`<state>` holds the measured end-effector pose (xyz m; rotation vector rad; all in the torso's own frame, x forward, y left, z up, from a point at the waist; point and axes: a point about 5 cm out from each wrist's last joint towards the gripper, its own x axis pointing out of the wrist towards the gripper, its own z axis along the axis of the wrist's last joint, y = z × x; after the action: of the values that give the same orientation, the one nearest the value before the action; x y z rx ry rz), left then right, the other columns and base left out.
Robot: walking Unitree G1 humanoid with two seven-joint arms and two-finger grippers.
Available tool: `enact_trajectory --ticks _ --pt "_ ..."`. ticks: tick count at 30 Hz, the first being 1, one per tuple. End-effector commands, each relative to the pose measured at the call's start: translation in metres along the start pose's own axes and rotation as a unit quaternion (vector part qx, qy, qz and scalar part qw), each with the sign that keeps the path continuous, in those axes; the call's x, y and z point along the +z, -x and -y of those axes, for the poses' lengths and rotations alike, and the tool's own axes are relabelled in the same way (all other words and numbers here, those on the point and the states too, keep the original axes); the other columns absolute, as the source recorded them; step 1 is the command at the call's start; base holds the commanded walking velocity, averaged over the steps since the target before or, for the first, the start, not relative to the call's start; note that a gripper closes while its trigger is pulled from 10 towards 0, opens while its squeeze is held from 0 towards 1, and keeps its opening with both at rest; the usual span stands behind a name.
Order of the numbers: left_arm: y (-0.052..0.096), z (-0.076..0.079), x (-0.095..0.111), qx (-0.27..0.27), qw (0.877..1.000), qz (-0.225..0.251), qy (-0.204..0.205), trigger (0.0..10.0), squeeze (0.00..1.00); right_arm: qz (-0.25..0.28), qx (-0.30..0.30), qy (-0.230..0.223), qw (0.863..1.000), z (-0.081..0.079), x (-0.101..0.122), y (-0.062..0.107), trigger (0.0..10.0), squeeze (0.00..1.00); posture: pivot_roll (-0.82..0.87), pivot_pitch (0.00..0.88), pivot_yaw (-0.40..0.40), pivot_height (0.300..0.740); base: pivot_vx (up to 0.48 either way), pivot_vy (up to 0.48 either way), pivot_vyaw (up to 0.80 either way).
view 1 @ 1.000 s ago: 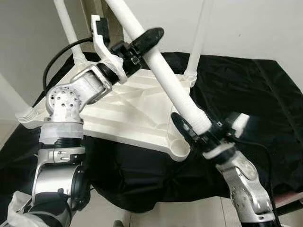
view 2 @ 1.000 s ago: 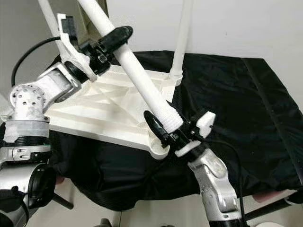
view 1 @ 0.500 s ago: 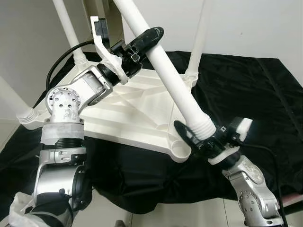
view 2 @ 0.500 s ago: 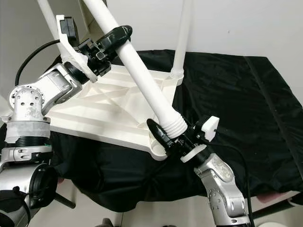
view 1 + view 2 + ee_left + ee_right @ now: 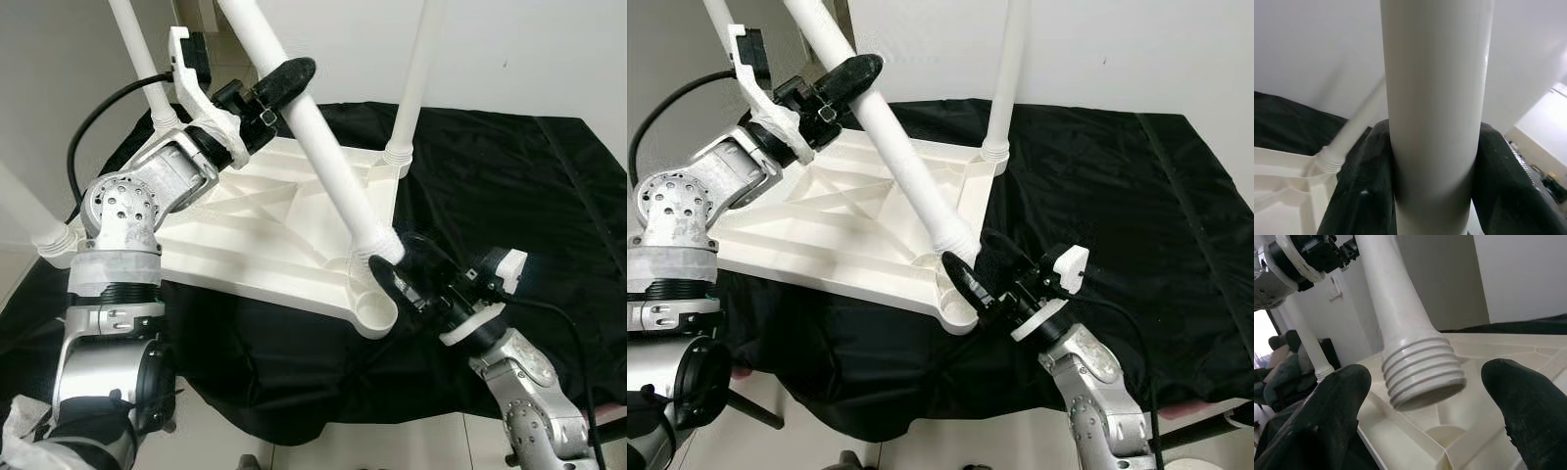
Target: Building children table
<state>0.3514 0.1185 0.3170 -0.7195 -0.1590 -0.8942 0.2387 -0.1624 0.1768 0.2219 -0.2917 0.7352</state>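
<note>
While our left gripper (image 5: 279, 83) clamps the white table leg (image 5: 328, 176) high on its shaft, fingers (image 5: 1496, 181) pressed to both sides of the tube, our right gripper (image 5: 407, 274) has its jaws spread apart around the leg's threaded end (image 5: 1422, 377), touching nothing. We judge the whole move turns on that end: it hangs just above the empty corner socket (image 5: 374, 313) of the upturned white tabletop (image 5: 265, 245), at the near right corner. The leg's long axis tilts, rising up and away toward our left gripper, so it needs standing upright before the threads bite. Our right gripper is nearer the socket and could guide it. Three other legs already stand in their corners; one (image 5: 416, 83) rises at the far right. All rests on a black cloth (image 5: 509, 196).
</note>
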Motion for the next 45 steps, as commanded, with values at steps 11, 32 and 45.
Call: enact_trajectory --ticks 11,32,45 --pt "0.002 -0.019 0.025 0.003 0.997 0.072 -0.025 10.0 0.00 -0.056 -0.074 0.032 0.995 0.013 -0.005 0.022 10.0 0.00 -0.07 0.083 0.054 0.740 0.000 0.000 0.00" --pt "-0.015 -0.012 0.004 0.055 0.972 0.092 -0.207 10.0 0.00 -0.117 -0.144 0.161 0.969 0.038 0.012 -0.032 10.0 0.00 -0.05 0.043 0.013 0.740 0.000 0.000 0.00" --pt "-0.037 0.029 -0.037 -0.017 0.948 0.061 -0.311 10.0 0.00 -0.114 -0.086 0.166 0.976 0.016 0.005 -0.078 10.0 0.00 -0.04 0.020 0.004 0.740 0.000 0.000 0.00"
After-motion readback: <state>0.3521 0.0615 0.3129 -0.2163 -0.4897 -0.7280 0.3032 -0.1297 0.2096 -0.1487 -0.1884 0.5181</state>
